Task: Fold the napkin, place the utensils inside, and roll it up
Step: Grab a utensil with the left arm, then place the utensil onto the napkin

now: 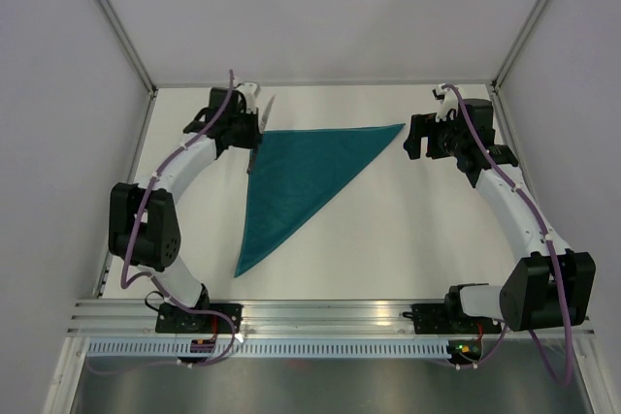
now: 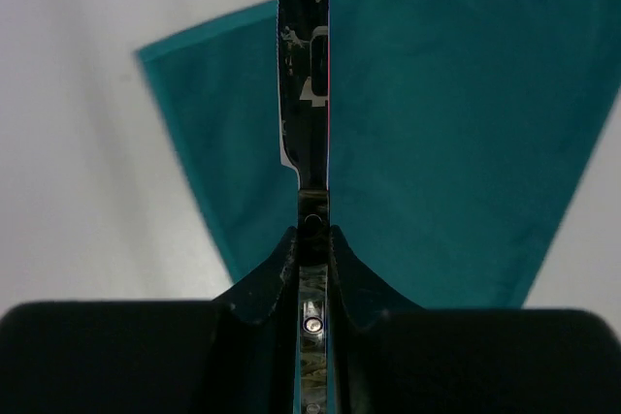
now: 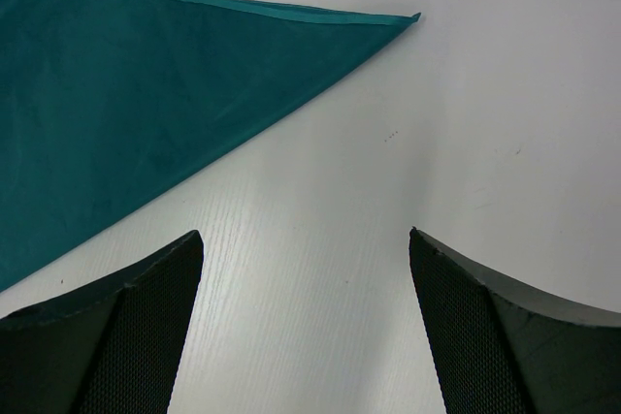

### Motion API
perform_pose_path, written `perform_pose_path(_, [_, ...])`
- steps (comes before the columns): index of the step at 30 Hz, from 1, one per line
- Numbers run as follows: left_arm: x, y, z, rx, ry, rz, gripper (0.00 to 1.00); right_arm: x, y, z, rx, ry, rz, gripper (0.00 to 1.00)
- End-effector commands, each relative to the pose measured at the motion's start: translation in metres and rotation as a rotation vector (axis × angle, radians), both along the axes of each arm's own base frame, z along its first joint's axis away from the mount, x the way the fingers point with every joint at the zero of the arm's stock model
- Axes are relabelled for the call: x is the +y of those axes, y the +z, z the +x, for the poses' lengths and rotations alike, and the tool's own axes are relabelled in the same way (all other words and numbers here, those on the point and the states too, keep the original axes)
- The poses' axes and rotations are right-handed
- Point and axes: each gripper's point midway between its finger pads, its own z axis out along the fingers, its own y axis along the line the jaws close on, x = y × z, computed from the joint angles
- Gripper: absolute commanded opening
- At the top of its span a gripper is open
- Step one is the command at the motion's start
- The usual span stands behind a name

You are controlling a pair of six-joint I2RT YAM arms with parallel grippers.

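The left claw [image 2: 312,239] is clenched on the knife [image 2: 306,94] – its two dark fingers pinch the dark handle between them, and the silvery blade runs straight out ahead of the fingertips, turned with its flat side to the wrist camera with the serrated edge on the left. Beneath and ahead of this claw lies the napkin [image 1: 301,172], a teal cloth folded into a triangle and lying flat on the white table [image 1: 408,230]. From the wrist view the blade crosses over one corner of the cloth, with most of the teal spreading to the right of the blade and only a narrow strip showing to its left. From above, the knife sits along the triangle's left edge close to its far left corner; whether the blade touches the cloth or hangs just over it cannot be told. The right claw [image 3: 306,239] is released – its jaws stand wide apart with only bare tabletop between them, gripping nothing. The pointed far right corner of the napkin lies ahead of this claw, roughly in line with its right finger, and the cloth widens away to the left, ahead of the left finger. No part of the cloth reaches between the fingertips.
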Motion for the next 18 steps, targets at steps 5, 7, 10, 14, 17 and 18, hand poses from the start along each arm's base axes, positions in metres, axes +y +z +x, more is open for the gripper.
perform_pose_path(5, [-0.106,0.002,-0.055,-0.029,-0.417,0.008,0.02,-0.005,0.015,0.004,-0.050,-0.030,-0.021,0.91])
perform_pose_path(7, [-0.123,-0.006,-0.069,-0.003,-0.475,0.013,0.02,-0.006,0.016,0.004,-0.052,-0.031,-0.022,0.91])
perform_pose_path(10, [-0.143,-0.025,-0.087,0.051,-0.548,0.025,0.02,-0.007,0.016,0.005,-0.054,-0.036,-0.025,0.91])
perform_pose_path(14, [-0.159,-0.043,-0.100,0.091,-0.586,0.049,0.02,-0.006,0.015,0.006,-0.052,-0.037,-0.027,0.91])
perform_pose_path(17, [-0.169,-0.054,-0.105,0.111,-0.604,0.062,0.02,-0.008,0.013,0.006,-0.050,-0.044,-0.031,0.91])
perform_pose_path(18, [-0.172,-0.057,-0.106,0.115,-0.613,0.064,0.02,-0.008,0.013,0.006,-0.050,-0.045,-0.032,0.91])
